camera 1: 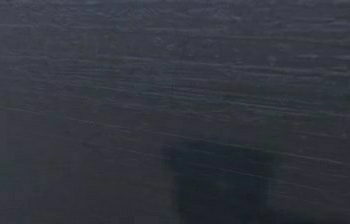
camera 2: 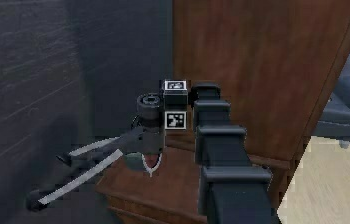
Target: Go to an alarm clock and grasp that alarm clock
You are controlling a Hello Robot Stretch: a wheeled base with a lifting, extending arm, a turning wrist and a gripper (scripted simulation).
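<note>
Forward view: very dim. Dark blue-grey wood-grained surface [camera 1: 173, 80] under flat, even light, no glare; only faint pale grain lines show.

Arm side view: mixed light. Dark grey panelled wall [camera 2: 28, 80] at left sits in deep shade. Tall red-brown wooden panel [camera 2: 263, 70] is moderately lit. Brightest area: pale cream floor [camera 2: 328, 185], bottom right. Dark square-section arm bar [camera 2: 228, 160] has soft highlights on its top edges, so light seems to come from above. Small white marker squares [camera 2: 176, 118] & the gripper [camera 2: 51, 180] w/ thin grey fingers [camera 2: 83, 152] stand out pale against the shade.
</note>
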